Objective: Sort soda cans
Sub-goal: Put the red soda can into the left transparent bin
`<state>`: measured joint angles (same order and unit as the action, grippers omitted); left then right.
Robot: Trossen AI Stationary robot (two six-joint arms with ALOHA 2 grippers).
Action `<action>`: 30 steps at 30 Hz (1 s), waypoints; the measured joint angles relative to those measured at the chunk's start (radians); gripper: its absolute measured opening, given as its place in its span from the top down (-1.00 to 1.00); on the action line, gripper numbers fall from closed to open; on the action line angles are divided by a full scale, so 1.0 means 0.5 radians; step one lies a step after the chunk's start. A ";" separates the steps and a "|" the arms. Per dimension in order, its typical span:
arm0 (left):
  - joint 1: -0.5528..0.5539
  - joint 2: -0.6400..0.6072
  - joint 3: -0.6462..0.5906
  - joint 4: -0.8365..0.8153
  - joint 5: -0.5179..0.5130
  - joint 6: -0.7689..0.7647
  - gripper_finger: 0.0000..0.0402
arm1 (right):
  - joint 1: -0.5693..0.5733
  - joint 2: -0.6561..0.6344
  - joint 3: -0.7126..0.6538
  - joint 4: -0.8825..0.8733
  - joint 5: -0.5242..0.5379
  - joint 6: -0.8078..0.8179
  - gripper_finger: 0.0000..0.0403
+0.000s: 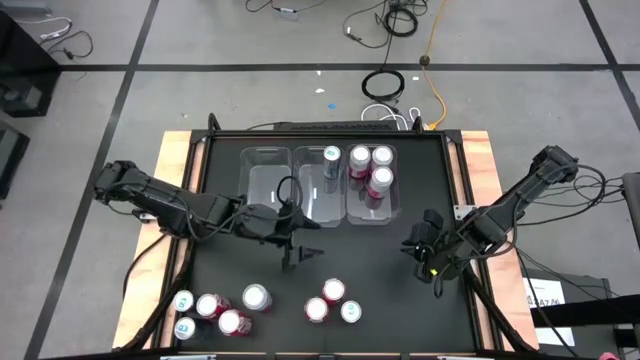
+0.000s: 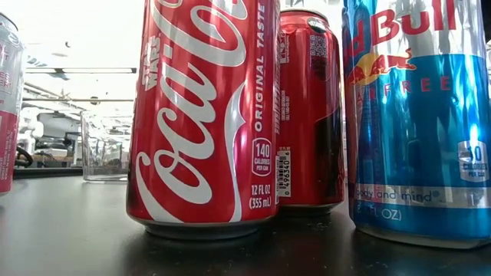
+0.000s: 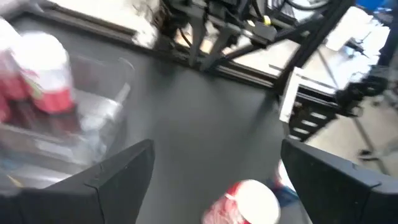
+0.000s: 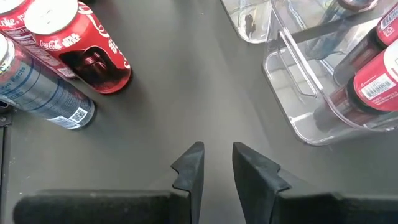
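Observation:
Three soda cans, two red and one blue, stand in a group near the table's near edge (image 1: 333, 303); in the low view they are the Coca-Cola can (image 2: 203, 115), a second red can (image 2: 311, 107) and a blue Red Bull can (image 2: 418, 115). Several more cans (image 1: 215, 310) stand at the near left. A blue can (image 1: 331, 156) stands in the middle bin, three pink-red cans (image 1: 372, 168) in the right bin. My left gripper (image 1: 303, 256) hovers open above the table in front of the bins, with a red can (image 3: 249, 202) ahead of it. My right gripper (image 4: 217, 163) is shut apart from a narrow gap and holds nothing.
Three clear plastic bins (image 1: 268, 185) stand side by side at the table's far middle; the left one holds no can. The black table top (image 1: 380, 260) between bins and cans is bare. Wooden side boards (image 1: 172, 160) flank the table, and cables lie on the floor beyond.

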<state>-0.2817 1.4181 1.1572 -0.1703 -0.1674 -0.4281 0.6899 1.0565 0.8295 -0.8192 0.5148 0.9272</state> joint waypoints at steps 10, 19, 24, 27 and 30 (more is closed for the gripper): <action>-0.159 0.030 0.138 -0.384 -0.249 -0.238 -0.75 | 0.000 0.000 0.000 -0.021 -0.023 -0.112 0.63; -0.341 0.421 0.729 -0.809 -0.461 -0.410 -0.75 | 0.001 0.000 0.001 -0.235 -0.316 -0.117 0.63; -0.371 0.718 1.073 -1.138 -0.418 -0.735 -0.75 | 0.001 0.000 0.001 -0.267 -0.312 -0.196 0.63; -0.372 0.860 1.257 -1.316 -0.261 -0.913 -0.75 | 0.001 0.000 0.001 -0.269 -0.311 -0.281 0.63; -0.393 0.989 1.402 -1.427 -0.175 -1.100 -0.75 | 0.001 0.000 0.001 -0.277 -0.311 -0.341 0.63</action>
<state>-0.4783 1.9128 1.8583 -0.8838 -0.2549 -0.9782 0.6903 1.0565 0.8299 -0.9575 0.3592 0.7565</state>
